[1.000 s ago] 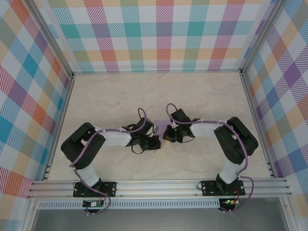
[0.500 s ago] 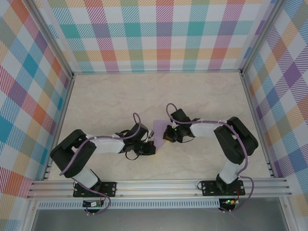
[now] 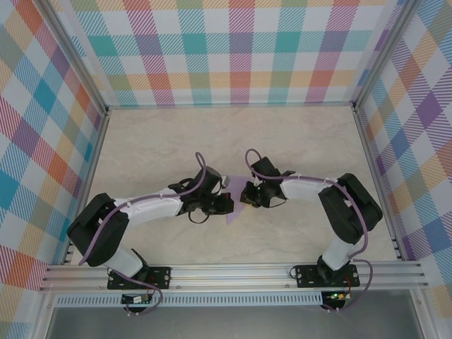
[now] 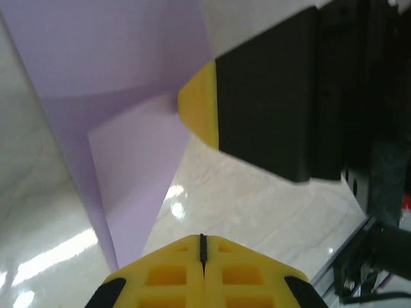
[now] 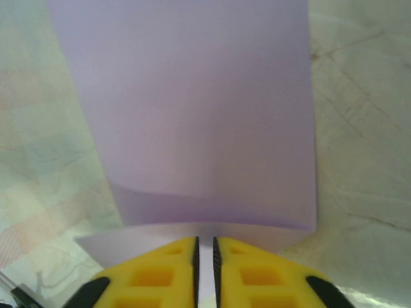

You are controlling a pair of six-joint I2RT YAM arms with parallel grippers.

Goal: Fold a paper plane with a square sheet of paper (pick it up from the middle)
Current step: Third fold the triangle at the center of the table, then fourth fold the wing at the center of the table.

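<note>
The square sheet of paper point(image 3: 234, 212) is seen on the marbled bench point(image 3: 304, 141), directly to the right of the left hand point(image 3: 223, 203) and touching or nearly touching it. The sheet is not flat. In the left wrist view one flap point(image 4: 128, 173) is laid over the rest, and a soft crease runs across the lavender surface. A pointed corner of the sheet is shown on the near side of the left hand in the overhead view.

The left hand point(image 4: 202, 242) is clenched, its yellow fingers pressed together along a thin seam. The sheet's lower tip reaches their left shoulder, but whether any paper is pinched cannot be told.

The right hand point(image 3: 246, 197) is placed across the sheet from the left hand and faces it. Its yellow-tipped finger point(image 4: 198, 110) meets the crease. In its own view the right hand's fingers point(image 5: 173, 263) are parted by a narrow slit into which the sheet's curled edge point(image 5: 212, 224) runs. That edge is not gripped.
</note>
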